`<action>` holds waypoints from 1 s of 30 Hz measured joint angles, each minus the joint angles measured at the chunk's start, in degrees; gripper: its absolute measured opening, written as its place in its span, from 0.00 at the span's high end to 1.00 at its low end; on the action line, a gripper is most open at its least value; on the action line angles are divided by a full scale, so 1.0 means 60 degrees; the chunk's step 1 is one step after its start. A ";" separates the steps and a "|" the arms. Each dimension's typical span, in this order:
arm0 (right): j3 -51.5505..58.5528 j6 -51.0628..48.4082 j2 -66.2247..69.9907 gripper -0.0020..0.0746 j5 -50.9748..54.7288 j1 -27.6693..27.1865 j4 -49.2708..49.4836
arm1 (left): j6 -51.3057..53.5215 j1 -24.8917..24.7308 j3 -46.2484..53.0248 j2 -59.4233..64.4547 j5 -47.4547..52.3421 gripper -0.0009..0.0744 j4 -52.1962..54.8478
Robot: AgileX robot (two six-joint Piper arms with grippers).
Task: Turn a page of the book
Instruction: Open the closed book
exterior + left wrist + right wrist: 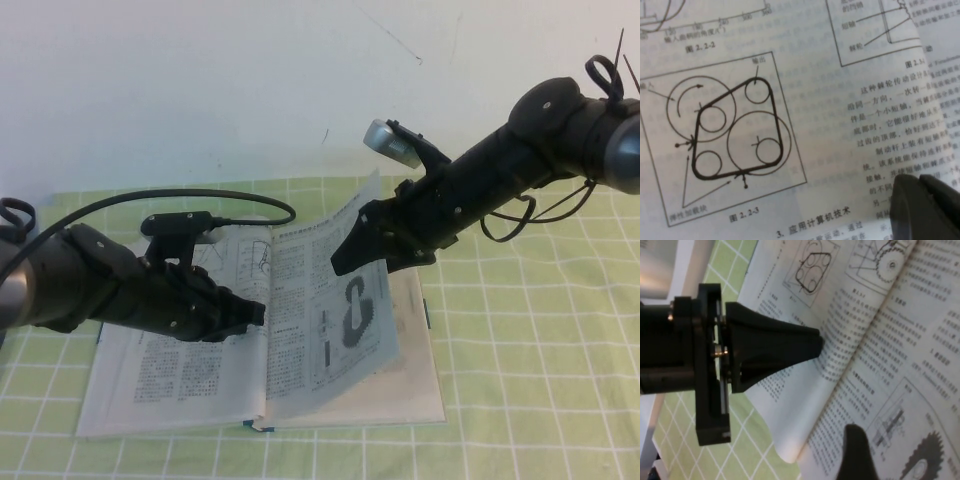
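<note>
The book (170, 370) lies open on the cloth, teal cover edge showing at its front. The page (350, 300), with the black gear drawing showing through, stands lifted over the right half. My right gripper (345, 262) is open around its upper part. In the right wrist view one finger (856, 452) lies against the gear face of the page (920, 440); the other is hidden behind the paper. My left gripper (255, 312) is shut and rests on the left leaf near the spine. The left wrist view shows its tips (913, 177) on the text beside the polygon diagram (735, 135).
A green checked cloth (520, 350) covers the table, with a white wall behind. The left arm's black cable (200, 197) arcs over the book's far edge. The left gripper also shows in the right wrist view (770, 350), on the left leaf.
</note>
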 joint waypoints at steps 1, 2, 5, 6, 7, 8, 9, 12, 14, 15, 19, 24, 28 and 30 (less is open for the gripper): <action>-0.0053 0.0106 0.0000 0.40 0.0068 0.0000 -0.0083 | 0.0075 0.0000 0.0000 -0.0057 0.0052 0.99 -0.0019; -0.0069 0.0171 0.0000 0.40 0.0116 0.0000 -0.0146 | 0.0152 0.0000 0.0000 -0.0157 0.0167 0.99 -0.0016; -0.0069 0.0383 0.0033 0.40 0.0306 0.0000 -0.0282 | 0.0366 0.0000 0.0000 -0.0596 0.0604 0.99 -0.0084; -0.0082 0.0420 0.0073 0.40 0.0400 0.0000 -0.0293 | 0.0459 0.0000 0.0000 -0.0753 0.0736 0.99 -0.0127; -0.0090 0.0459 0.0114 0.40 0.0482 0.0000 -0.0293 | 0.0486 -0.0014 0.0000 -0.0952 0.0914 0.99 -0.0177; -0.0105 0.0482 0.0191 0.40 0.0507 0.0000 -0.0293 | 0.0530 -0.0035 0.0000 -0.1154 0.1106 0.99 -0.0177; -0.0105 0.0502 0.0235 0.40 0.0552 0.0000 -0.0293 | 0.0583 -0.0086 0.0000 -0.1319 0.1274 0.99 -0.0177; -0.0105 0.0541 0.0362 0.40 0.0552 0.0058 -0.0195 | 0.0772 -0.0529 0.0000 -0.1892 0.1710 0.99 -0.0059; -0.0105 0.0545 0.0368 0.40 0.0552 0.0118 -0.0126 | 0.0814 -0.1160 0.0060 -0.2260 0.1786 0.99 0.0167; -0.0105 0.0545 0.0368 0.40 0.0597 0.0138 -0.0126 | 0.0814 -0.1358 0.0122 -0.2376 0.1720 0.99 0.0296; -0.0127 0.0611 0.0368 0.40 0.0874 0.0194 -0.0628 | 0.0635 -0.2634 0.0591 -0.3110 0.0878 0.99 0.0901; -0.0127 0.0808 0.0368 0.40 0.1241 0.0194 -0.1299 | 0.0337 -0.3641 0.1304 -0.3769 -0.0499 0.99 0.1143; -0.0127 0.0553 0.0368 0.40 0.1278 0.0194 -0.0181 | 0.0275 -0.4212 0.1778 -0.3963 -0.1433 0.99 0.1143; -0.0127 0.0432 0.0368 0.40 0.1240 0.0194 0.0408 | 0.0275 -0.4570 0.2009 -0.3964 -0.1964 0.99 0.1143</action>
